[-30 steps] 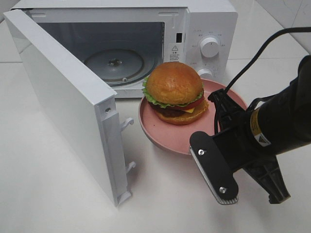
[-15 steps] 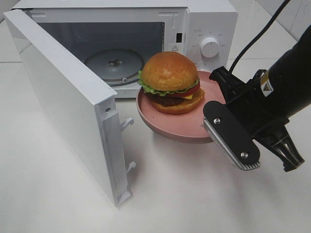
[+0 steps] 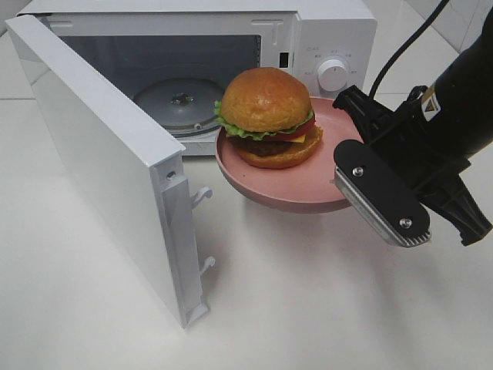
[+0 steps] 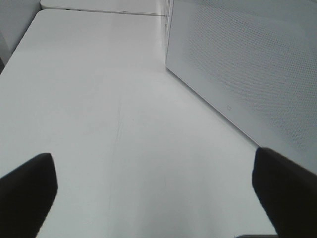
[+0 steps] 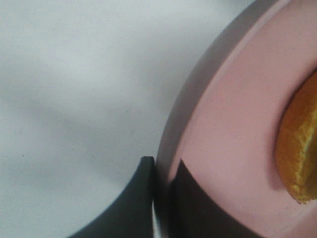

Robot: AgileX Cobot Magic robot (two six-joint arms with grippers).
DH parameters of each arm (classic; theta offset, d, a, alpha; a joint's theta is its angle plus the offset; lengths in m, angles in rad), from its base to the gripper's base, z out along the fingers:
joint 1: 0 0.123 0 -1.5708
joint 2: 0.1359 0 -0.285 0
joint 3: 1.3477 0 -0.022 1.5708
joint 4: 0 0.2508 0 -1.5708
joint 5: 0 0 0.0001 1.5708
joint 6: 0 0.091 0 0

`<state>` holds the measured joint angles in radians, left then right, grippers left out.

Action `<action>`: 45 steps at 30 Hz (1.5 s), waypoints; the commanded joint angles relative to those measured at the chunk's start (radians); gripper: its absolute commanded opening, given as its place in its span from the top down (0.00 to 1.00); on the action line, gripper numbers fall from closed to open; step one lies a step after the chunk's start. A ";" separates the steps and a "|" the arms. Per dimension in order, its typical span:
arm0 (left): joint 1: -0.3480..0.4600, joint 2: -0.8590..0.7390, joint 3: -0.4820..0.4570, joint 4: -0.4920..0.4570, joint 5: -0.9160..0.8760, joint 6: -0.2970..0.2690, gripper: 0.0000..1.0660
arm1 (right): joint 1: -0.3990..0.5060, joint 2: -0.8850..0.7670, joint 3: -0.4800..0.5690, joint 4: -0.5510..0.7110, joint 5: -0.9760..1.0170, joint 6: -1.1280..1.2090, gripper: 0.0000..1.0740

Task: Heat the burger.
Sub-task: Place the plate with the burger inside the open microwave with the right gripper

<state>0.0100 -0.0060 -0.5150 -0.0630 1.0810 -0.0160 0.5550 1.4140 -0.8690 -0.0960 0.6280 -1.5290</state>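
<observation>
Burger [image 3: 266,116] on pink plate [image 3: 308,191], rim pinched by right gripper [image 5: 163,169] before open microwave [image 3: 333,31]; left gripper [image 4: 153,193] spread wide over counter [image 4: 99,99], empty.

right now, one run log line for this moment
right gripper: shut on plate rim | burger: on plate, before open microwave | left gripper: open, empty

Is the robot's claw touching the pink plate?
Touching. The right wrist view shows the right gripper shut on the plate rim, pinching it from both sides with no gap.
</observation>
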 commanded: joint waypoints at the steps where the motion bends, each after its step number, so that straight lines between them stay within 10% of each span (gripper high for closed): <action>1: -0.006 -0.011 0.000 -0.002 -0.011 0.001 0.06 | 0.001 -0.006 -0.020 -0.003 -0.046 -0.007 1.00; 45: -0.006 -0.011 0.000 -0.002 -0.011 0.001 0.06 | 0.070 0.291 -0.268 0.053 -0.164 0.001 1.00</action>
<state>0.0100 -0.0060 -0.5150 -0.0630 1.0810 -0.0160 0.6260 1.7140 -1.1180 -0.0420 0.5360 -1.5350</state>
